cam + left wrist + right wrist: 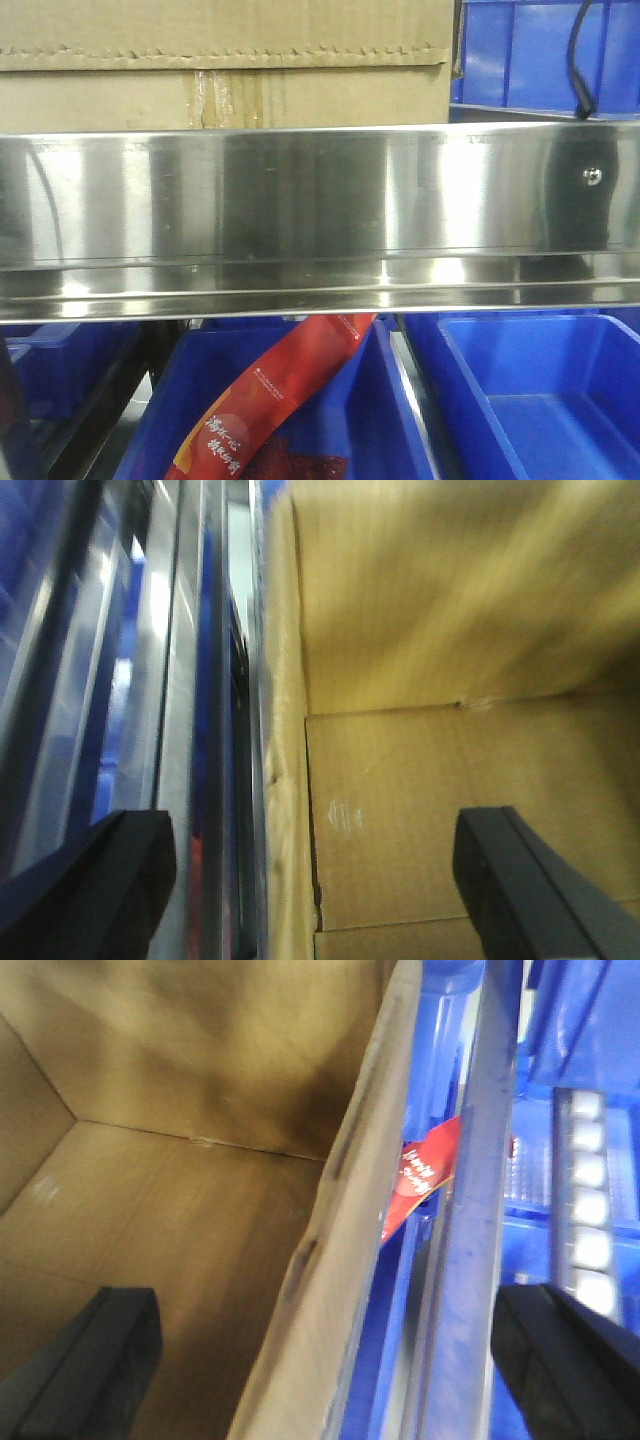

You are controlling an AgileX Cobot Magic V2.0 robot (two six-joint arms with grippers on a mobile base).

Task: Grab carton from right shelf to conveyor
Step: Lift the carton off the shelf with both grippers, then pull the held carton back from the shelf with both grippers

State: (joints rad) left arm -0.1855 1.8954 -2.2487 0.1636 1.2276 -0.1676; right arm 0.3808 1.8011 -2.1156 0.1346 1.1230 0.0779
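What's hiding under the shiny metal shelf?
Blue bins sit under the shelf. The middle bin holds a red packet. The shelf covers what lies past their far ends, so anything there is hidden.

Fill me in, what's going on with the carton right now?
The carton sits on the right shelf, behind its steel rail. Both wrist views look into the carton. The left gripper and right gripper are each open, with a carton wall lying between the fingers. Neither has closed on it, so the lift has not begun. Blue bins sit below the shelf, one holding a red packet. The conveyor is not in view.
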